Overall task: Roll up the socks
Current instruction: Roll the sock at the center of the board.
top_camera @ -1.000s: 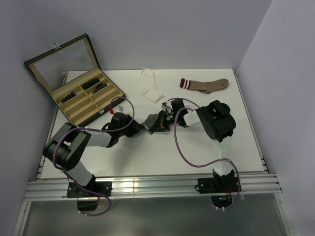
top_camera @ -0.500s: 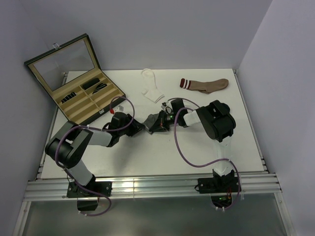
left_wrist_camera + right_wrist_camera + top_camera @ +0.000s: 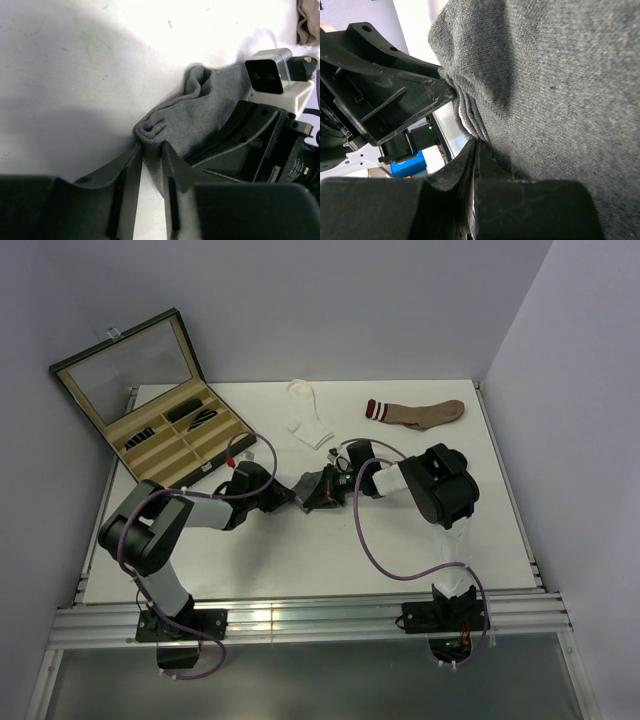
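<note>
A dark grey sock point(image 3: 312, 483) lies bunched at mid-table between my two grippers. My left gripper point(image 3: 288, 498) comes at it from the left. In the left wrist view its fingers point(image 3: 131, 167) pinch the sock's folded edge point(image 3: 150, 131), and fabric fills the gap between them. My right gripper point(image 3: 326, 492) meets the sock from the right. Its jaws point(image 3: 476, 142) are shut, with the sock's layered edge point(image 3: 470, 117) running into their tip. The rest of the grey sock point(image 3: 560, 90) fills that view. A white sock point(image 3: 309, 420) lies flat behind.
A brown sock point(image 3: 418, 413) with a red-and-white striped cuff lies flat at the back right. An open display case point(image 3: 185, 445) with several padded compartments stands at the back left, its lid point(image 3: 125, 365) raised. The right wrist camera point(image 3: 270, 75) sits close above the grey sock.
My left gripper's jaws have narrowed onto the grey sock's folded edge, and the left arm has shifted slightly right. The right arm and the socks have not moved.
</note>
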